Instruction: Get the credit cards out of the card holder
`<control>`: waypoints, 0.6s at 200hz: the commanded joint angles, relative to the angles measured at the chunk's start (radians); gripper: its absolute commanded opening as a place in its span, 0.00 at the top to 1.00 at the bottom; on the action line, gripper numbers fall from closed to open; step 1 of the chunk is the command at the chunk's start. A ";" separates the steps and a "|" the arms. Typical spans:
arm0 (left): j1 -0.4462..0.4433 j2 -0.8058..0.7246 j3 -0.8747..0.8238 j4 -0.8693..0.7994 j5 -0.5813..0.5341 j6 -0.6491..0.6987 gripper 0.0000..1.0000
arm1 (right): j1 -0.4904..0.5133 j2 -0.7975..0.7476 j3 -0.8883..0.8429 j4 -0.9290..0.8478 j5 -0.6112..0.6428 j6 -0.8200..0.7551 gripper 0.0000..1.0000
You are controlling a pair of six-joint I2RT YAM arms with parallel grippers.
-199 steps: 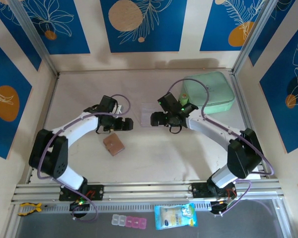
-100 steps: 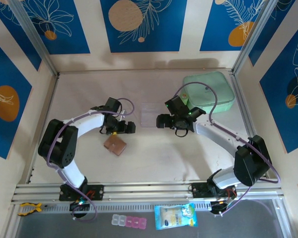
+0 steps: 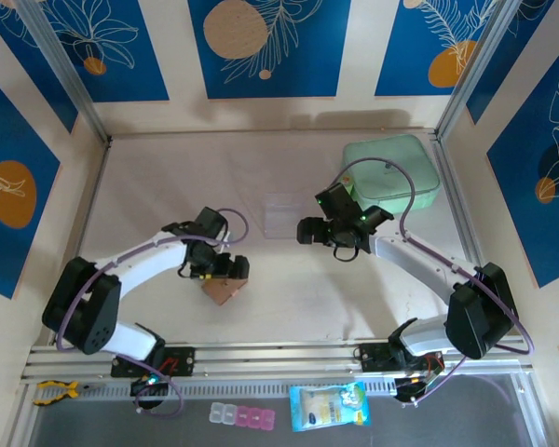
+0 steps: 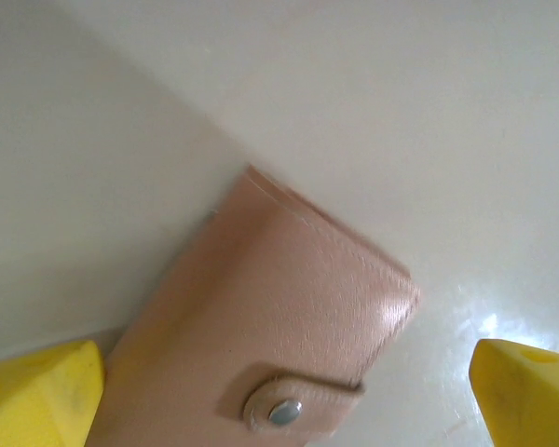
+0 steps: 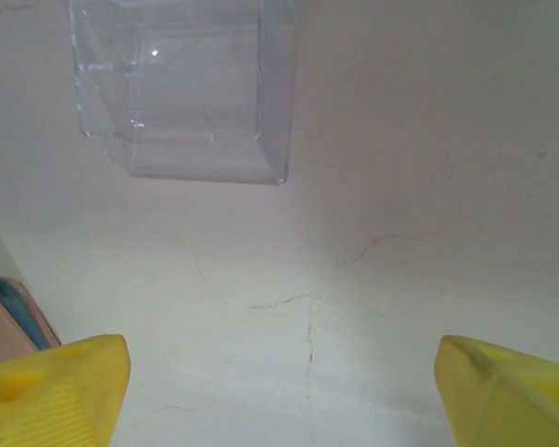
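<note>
The card holder (image 3: 225, 291) is a tan leather wallet lying closed on the table, its snap tab (image 4: 284, 411) fastened. My left gripper (image 3: 225, 269) hovers open right over it, with a yellow fingertip (image 4: 39, 392) on each side and the holder (image 4: 279, 298) between them, untouched. The credit cards are hidden inside. A thin blue edge (image 5: 19, 310) shows along the holder's side at the left edge of the right wrist view. My right gripper (image 3: 304, 231) stands open over bare table (image 5: 289, 354), with nothing between its fingers (image 5: 51, 391).
A clear plastic box (image 3: 281, 215) sits just left of the right gripper, ahead of it in the wrist view (image 5: 182, 88). A mint-green case (image 3: 392, 173) lies at the back right. Pill boxes (image 3: 243, 415) and a blue packet (image 3: 329, 407) lie in front of the rail.
My left gripper has swung toward the near edge and come down over the card holder, which shifted slightly nearer. The right gripper drifted a little right and nearer.
</note>
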 commanded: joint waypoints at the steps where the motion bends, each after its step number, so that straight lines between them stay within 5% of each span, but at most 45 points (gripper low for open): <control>1: -0.074 -0.023 -0.019 -0.041 -0.048 -0.085 0.00 | -0.005 -0.020 -0.020 0.004 -0.031 0.005 0.15; 40: -0.179 0.052 0.049 -0.114 -0.210 -0.150 0.00 | -0.005 -0.018 -0.023 0.006 -0.036 0.004 0.15; 120: -0.237 0.169 0.114 -0.120 -0.232 -0.180 0.15 | -0.015 -0.042 -0.056 0.024 -0.040 0.003 0.15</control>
